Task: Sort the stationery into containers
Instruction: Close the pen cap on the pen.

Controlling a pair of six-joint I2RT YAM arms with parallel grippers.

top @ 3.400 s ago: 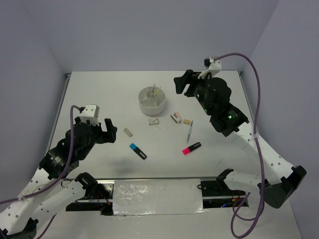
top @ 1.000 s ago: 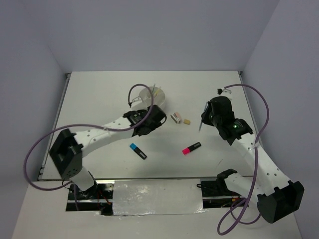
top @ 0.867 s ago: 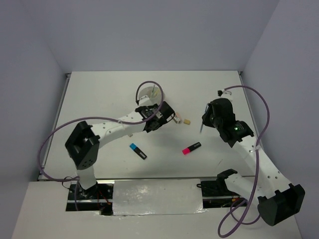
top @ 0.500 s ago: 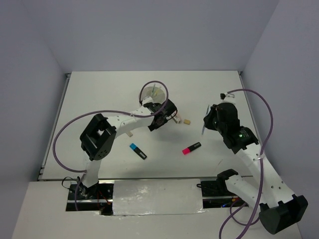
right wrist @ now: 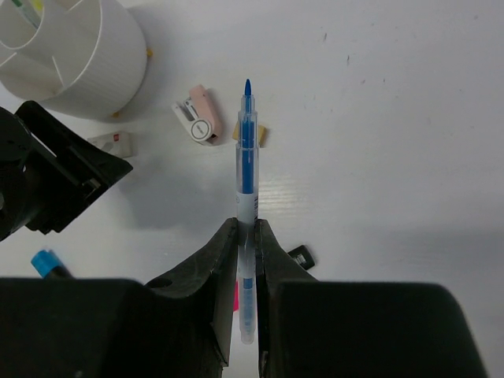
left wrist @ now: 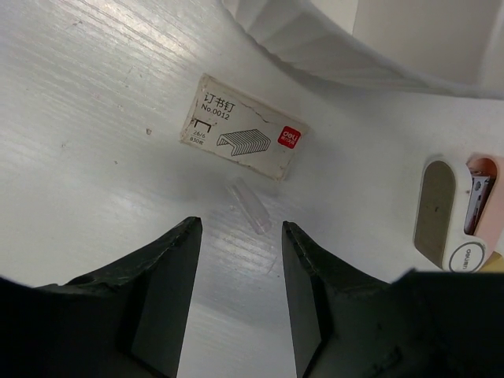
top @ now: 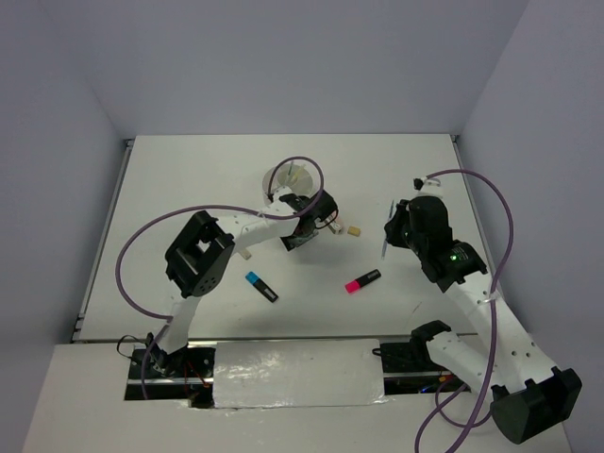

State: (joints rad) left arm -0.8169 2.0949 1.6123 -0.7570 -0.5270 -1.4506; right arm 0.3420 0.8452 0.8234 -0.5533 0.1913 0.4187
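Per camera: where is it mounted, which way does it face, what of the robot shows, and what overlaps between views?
Top external: above and behind the bases, looking down on the table; both arms show.
Left wrist: on the left gripper, facing down at the staple box; both fingers show.
Right wrist: on the right gripper, looking along the blue pen it grips; both fingers show.
Shared: both wrist views catch the organiser cup and the small stapler.
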